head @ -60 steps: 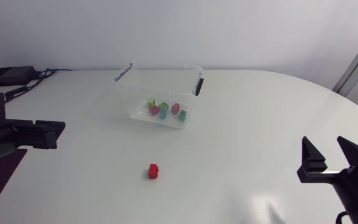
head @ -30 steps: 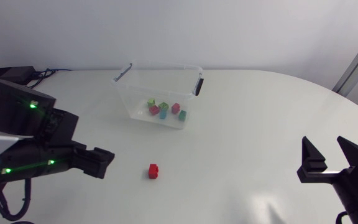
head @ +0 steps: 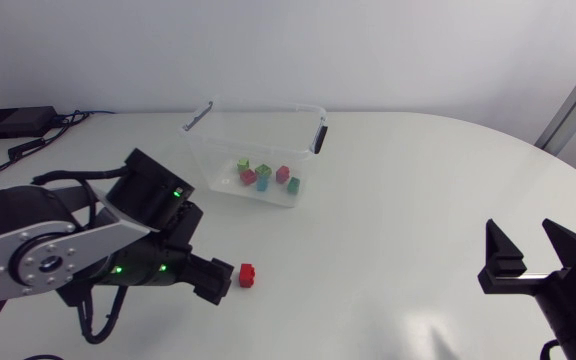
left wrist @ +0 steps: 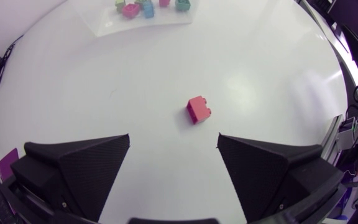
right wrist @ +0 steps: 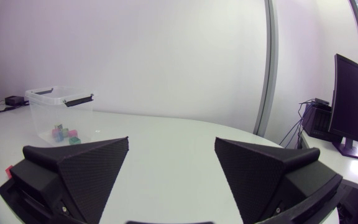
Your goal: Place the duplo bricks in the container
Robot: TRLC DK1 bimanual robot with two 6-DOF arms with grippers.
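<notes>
A single red duplo brick (head: pixel 248 275) lies on the white table, in front of the clear plastic container (head: pixel 298 190). My left gripper (head: pixel 218 283) hovers just left of that brick, fingers open and empty. In the left wrist view the red brick (left wrist: pixel 198 109) lies a little ahead of the open left gripper (left wrist: pixel 173 143), between the lines of its fingers. Several coloured bricks (head: pixel 265 177) lie inside the container, and they show in the left wrist view as bricks (left wrist: pixel 148 6) far ahead. My right gripper (head: pixel 528 256) rests open at the table's right edge, far from the brick.
The container has dark handles (head: pixel 320 133) at its rim and stands at the back middle of the table. In the right wrist view the container (right wrist: pixel 58 115) stands far off beyond the open right gripper (right wrist: pixel 171 163). A black box (head: pixel 13 122) with cables sits at the back left corner.
My left arm has swung in from the left edge toward the middle and come down beside the red brick. The right arm has not moved.
</notes>
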